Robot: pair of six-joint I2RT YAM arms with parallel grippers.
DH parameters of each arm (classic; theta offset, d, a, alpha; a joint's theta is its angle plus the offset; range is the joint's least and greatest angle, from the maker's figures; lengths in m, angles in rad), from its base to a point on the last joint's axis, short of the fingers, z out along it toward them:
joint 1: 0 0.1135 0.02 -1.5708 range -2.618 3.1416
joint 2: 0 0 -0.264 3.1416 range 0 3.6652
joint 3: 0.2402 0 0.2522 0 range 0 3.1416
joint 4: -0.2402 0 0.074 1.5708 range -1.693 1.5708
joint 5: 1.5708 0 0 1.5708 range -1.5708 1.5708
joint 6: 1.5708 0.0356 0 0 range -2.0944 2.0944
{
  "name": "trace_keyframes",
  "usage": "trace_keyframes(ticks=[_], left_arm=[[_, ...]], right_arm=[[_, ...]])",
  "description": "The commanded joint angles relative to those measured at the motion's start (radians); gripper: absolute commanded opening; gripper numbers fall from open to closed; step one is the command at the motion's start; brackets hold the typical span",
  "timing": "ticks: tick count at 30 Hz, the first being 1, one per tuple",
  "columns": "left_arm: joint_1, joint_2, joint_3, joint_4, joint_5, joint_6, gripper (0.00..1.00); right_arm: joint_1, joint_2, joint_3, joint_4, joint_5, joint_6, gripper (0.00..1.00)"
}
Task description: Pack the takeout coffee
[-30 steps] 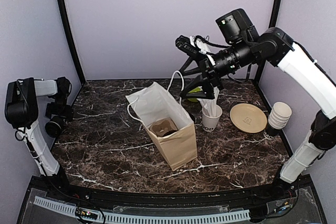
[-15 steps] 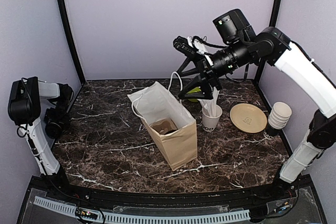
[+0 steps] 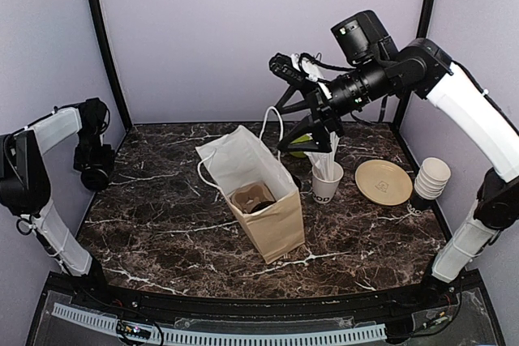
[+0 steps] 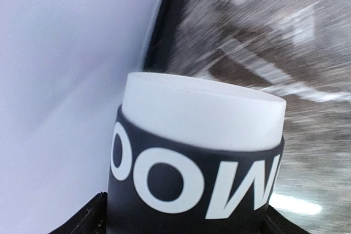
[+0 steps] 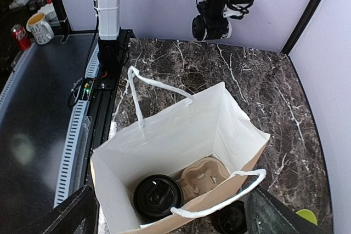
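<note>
**Left of the top view.** My left gripper [image 3: 95,169] is clamped across a takeout coffee cup [image 4: 197,179], which is black with large white lettering. In the left wrist view the cup fills the lower middle of the frame, with the dark fingers just showing at the two lower corners. I see the cup held off the marble tabletop [image 3: 162,232] at its far left edge, close to the left wall [image 3: 40,62] and the black corner post [image 3: 104,46]. Blur in the wrist view hides finer detail.

**Centre.** The paper bag [image 3: 280,228] stands upright with its mouth open, well apart from the held cup, and bare marble lies between them. My right gripper [image 3: 282,107] hangs above the bag's rear right rim with its fingers spread wide. The right wrist view looks down into the bag. A second lidded cup [image 5: 158,195] sits in one pocket of a pulp carrier [image 5: 207,175], with bare pockets beside it. The far handle [image 5: 159,84] arches over the far rim. The near handle [image 5: 219,205] lies across the near rim, partly over the mouth.

**Right of the bag.** A white straw cup [image 3: 327,182] stands just beside it. A tan plate [image 3: 383,181] comes next, and a stack of lidless cups [image 3: 430,177] sits near the right edge.
</note>
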Motion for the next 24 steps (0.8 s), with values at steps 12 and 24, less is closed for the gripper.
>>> trace_keyframes(ticks=[12,24], left_arm=[[-0.105,-0.505,-0.105,0.864,1.077,-0.646,0.67],[-0.262,-0.528,0.044,0.377,1.19,-0.293,0.66]], right_arm=[[-0.01,0.057,0.214,0.094,0.136,-0.059,0.99],[-0.007,0.032,0.256,-0.102,0.05,-0.305,0.97]])
